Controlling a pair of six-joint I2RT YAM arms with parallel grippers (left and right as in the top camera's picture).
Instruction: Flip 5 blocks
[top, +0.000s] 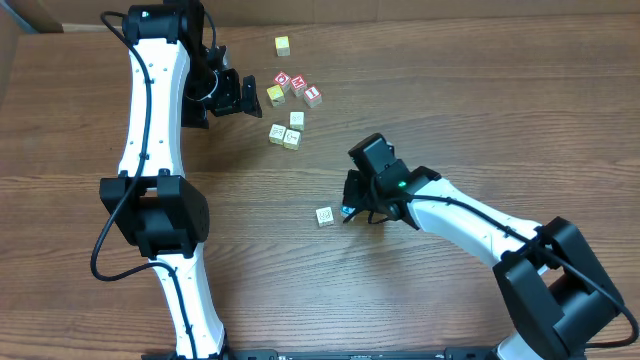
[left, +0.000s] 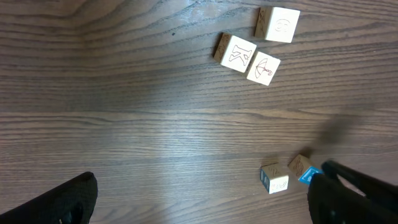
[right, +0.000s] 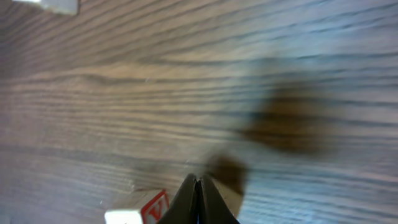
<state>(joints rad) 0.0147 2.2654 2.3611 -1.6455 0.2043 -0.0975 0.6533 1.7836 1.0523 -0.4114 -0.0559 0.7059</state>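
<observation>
The right jaws are pressed flat together with nothing between them, tips down close to the table (top: 250, 250). Right against them lies a tilted blue-faced block (left: 300, 167) — and just left of that a second block (top: 325, 216), clear of the tips. The left jaws stand wide apart, holding nothing, up toward the far side of the table. Near them, toward the table's middle, three more blocks (top: 292, 139) sit in a tight group: two touching side by side, the third just behind. Beyond those, three red cubes (top: 299, 84) cluster with one yellow cube (top: 275, 94) — another yellow cube (top: 283, 45) sits alone, farther off.
</observation>
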